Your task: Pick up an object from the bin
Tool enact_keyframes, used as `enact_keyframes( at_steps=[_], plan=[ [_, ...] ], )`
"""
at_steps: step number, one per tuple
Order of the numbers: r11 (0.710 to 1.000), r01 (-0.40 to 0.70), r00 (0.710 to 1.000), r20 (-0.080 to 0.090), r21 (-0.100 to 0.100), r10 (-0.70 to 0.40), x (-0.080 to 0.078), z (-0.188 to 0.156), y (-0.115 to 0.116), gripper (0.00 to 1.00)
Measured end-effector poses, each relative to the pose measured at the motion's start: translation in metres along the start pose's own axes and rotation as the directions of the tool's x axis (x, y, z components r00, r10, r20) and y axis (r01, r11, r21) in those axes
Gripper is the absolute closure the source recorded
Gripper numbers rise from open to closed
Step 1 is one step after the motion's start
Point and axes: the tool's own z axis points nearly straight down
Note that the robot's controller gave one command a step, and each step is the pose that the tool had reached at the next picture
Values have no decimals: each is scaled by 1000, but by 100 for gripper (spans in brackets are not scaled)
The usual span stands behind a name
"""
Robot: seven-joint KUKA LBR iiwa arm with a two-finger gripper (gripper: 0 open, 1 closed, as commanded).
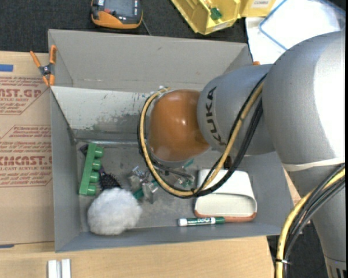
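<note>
Clutter lies loose on the floor of the grey bin (66, 155), and the claw (144, 184) hangs low among it, under the arm's orange cover (173, 125). Whether the claw is apart or together I cannot tell, and nothing shows gripped in it. Nearest to it, just down and to the left, is a white fluffy ball (113, 211). A small black piece (108, 181) lies beside the claw on the left, with a green studded block (91, 168) beyond it. To the right are a white case (226, 201) and a green-capped marker (202, 220). The ball is probably light, soft and squashy, so it is best pinched deep across its middle.
</note>
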Motion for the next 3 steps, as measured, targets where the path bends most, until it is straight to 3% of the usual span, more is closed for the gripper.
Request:
enact_keyframes(
  at_steps=[1, 2, 3],
  plan=[
    [1000, 0, 1000, -6, -2, 0, 2, -18, 1, 100],
    [1000, 0, 1000, -1, 0, 0, 0, -40, 1, 100],
    [1000, 0, 1000, -9, -4, 0, 1, -75, 2, 100]
  ],
)
